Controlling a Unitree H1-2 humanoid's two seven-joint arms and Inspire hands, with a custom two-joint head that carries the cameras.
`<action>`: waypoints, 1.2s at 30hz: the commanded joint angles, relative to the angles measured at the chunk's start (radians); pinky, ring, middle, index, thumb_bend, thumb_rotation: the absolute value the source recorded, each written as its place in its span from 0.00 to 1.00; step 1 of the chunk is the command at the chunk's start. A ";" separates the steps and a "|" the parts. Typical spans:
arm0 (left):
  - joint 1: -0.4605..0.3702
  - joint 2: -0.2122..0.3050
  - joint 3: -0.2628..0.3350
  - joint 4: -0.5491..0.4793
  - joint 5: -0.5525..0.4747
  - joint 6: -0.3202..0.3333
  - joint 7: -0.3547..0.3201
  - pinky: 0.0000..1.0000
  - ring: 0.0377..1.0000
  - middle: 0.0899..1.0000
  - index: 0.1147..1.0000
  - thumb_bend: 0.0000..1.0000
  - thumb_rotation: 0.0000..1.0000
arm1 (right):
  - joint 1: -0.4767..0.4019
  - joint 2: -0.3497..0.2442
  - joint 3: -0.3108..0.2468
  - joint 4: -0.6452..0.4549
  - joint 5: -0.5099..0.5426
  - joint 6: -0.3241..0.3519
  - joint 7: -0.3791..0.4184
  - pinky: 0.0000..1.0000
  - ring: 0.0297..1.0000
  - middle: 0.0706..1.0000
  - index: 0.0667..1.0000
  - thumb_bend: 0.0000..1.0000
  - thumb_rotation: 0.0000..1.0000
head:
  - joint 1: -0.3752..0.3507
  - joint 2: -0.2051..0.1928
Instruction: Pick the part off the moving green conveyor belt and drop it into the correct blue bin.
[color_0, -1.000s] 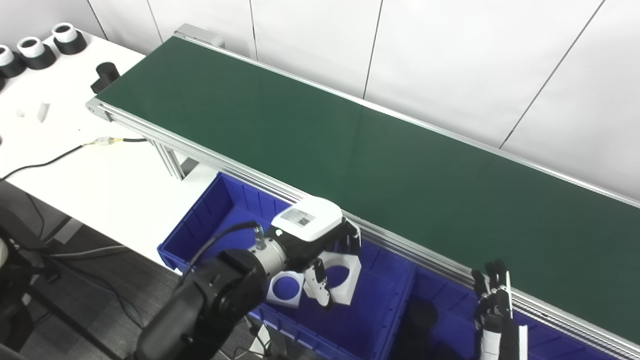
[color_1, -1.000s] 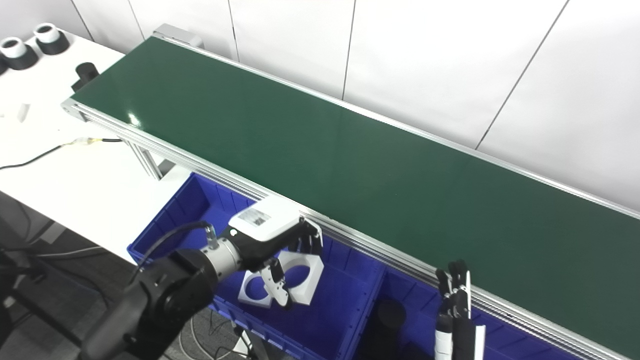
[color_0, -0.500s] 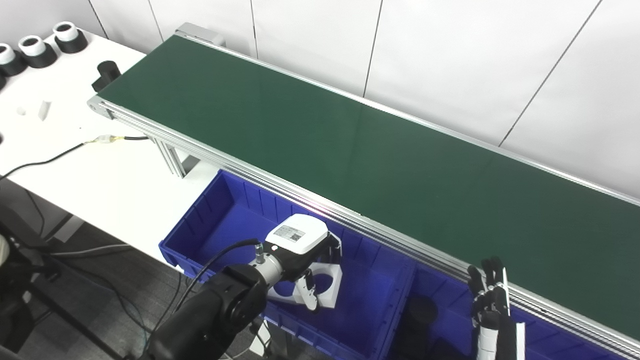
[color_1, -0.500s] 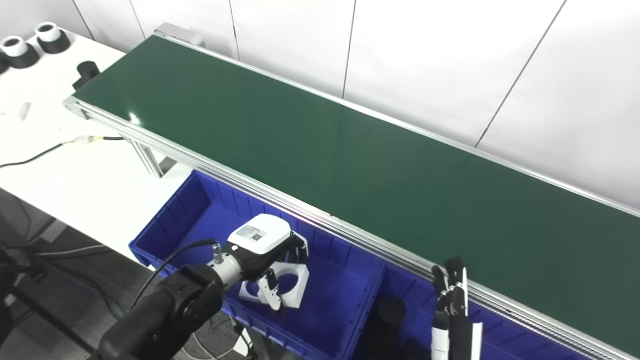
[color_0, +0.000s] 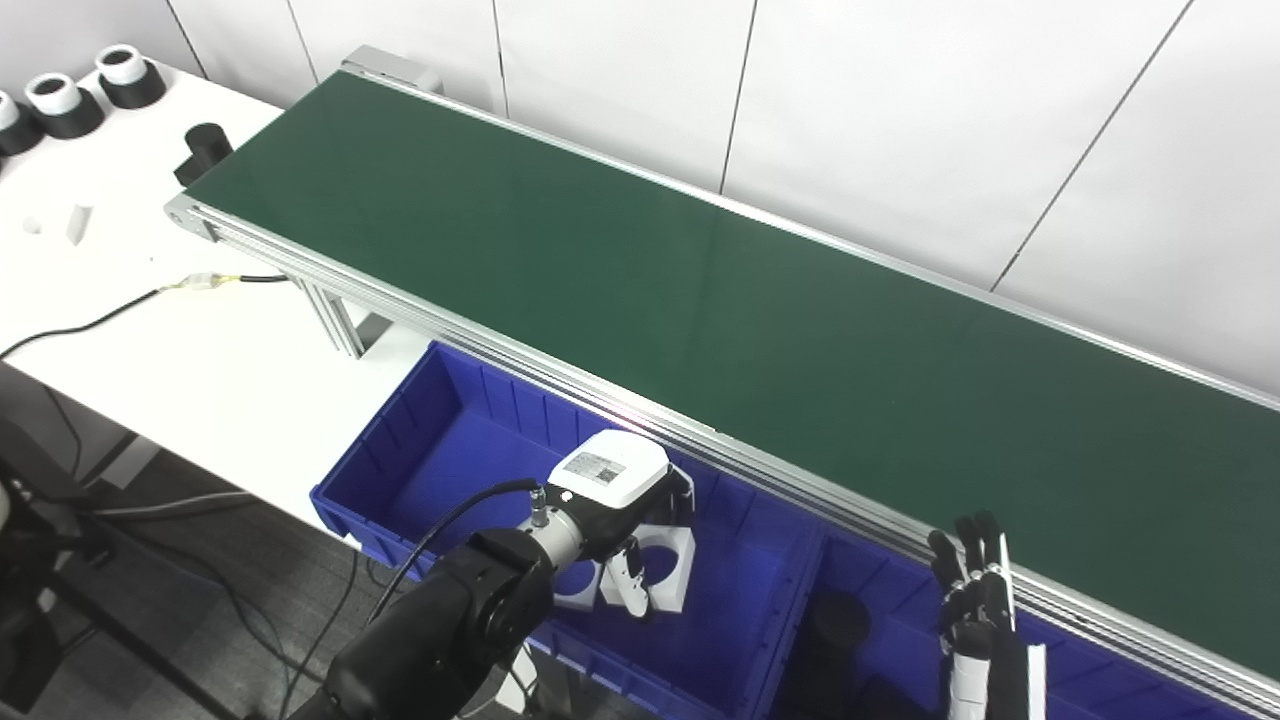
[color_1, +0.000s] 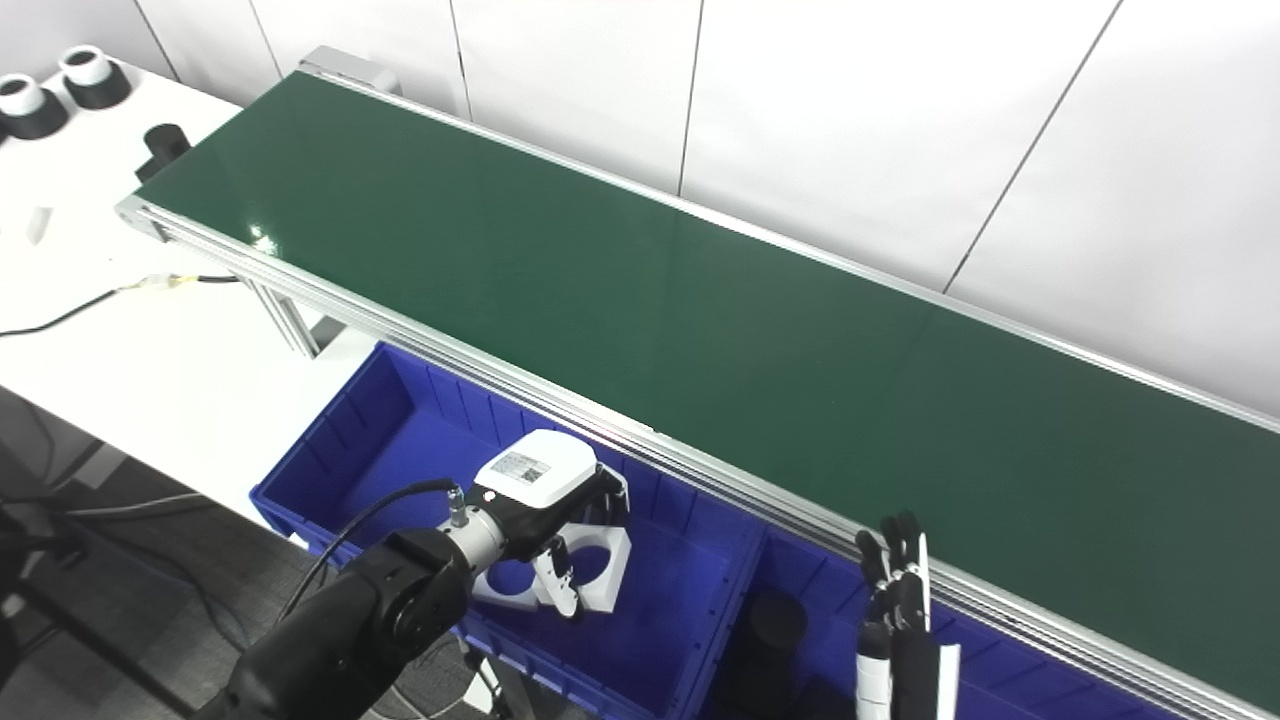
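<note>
The green conveyor belt (color_0: 700, 300) runs diagonally and carries no part. My left hand (color_0: 622, 505) is down inside the left blue bin (color_0: 395, 435), shut on a white block with a round hole (color_0: 672, 565), thumb in front and fingers behind. The block sits low, near the bin floor. A second white block with a hole (color_0: 577, 590) lies in the same bin just left of it. My right hand (color_0: 975, 590) is open, fingers pointing up, over the right blue bin (color_1: 830, 620), which holds a black cylinder (color_0: 835, 625).
A white table (color_0: 200, 350) stands to the left with a black cable (color_0: 90, 325), black-and-white round parts (color_0: 60, 95) and a black part (color_0: 205, 150) at the belt's end. The belt's aluminium rail (color_0: 560, 370) overhangs the bins' far edge.
My left hand has gone down from the bin's rim into the left bin with the white block. The right hand has stayed put. The camera has shifted slightly.
</note>
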 joint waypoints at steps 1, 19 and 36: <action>-0.020 -0.001 -0.002 -0.011 -0.007 -0.003 0.041 0.37 0.44 0.42 0.45 0.52 0.00 | -0.004 0.015 0.004 -0.028 -0.007 -0.001 0.001 0.95 0.92 0.96 0.98 0.83 0.90 | 0.001 0.001; -0.021 0.035 -0.043 -0.066 -0.006 0.029 -0.044 0.50 0.63 0.71 0.75 1.00 0.31 | -0.007 0.019 0.000 -0.023 -0.005 -0.004 0.000 0.94 0.92 0.95 0.97 0.81 0.88 | -0.005 -0.003; -0.027 -0.056 -0.072 -0.390 -0.099 0.107 -0.256 0.42 0.51 0.59 0.67 1.00 0.29 | -0.013 0.016 0.002 0.001 -0.021 -0.023 -0.002 0.94 0.93 0.96 0.98 0.80 0.88 | -0.154 0.014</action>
